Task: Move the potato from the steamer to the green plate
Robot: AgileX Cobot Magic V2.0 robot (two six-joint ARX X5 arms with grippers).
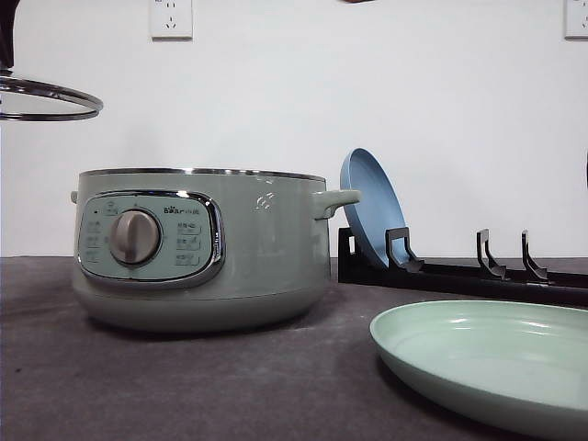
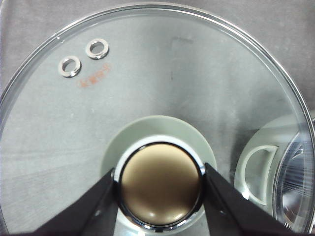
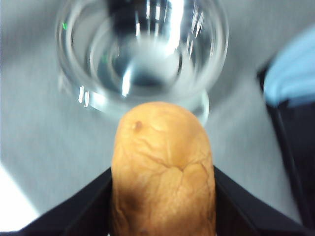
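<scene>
Grey counter (image 1: pixel 184 386), plain white wall behind. The potato (image 3: pixel 162 172) is pinched in the right pincer (image 3: pixel 162 206) above what's probably the open steamer (image 1: pixel 197 248), pretty blurry. Left pincer (image 2: pixel 160 184) grips the glass lid (image 2: pixel 147 88) by its knob. Green plate (image 1: pixel 487 363) is cut off at the frame's right edge.

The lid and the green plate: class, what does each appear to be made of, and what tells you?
The lid looks like clear glass with a polished metal rim: the grey surface shows through it. The green plate looks like glossy glazed ceramic or melamine, with bright, shiny highlights; which one stays open.
</scene>
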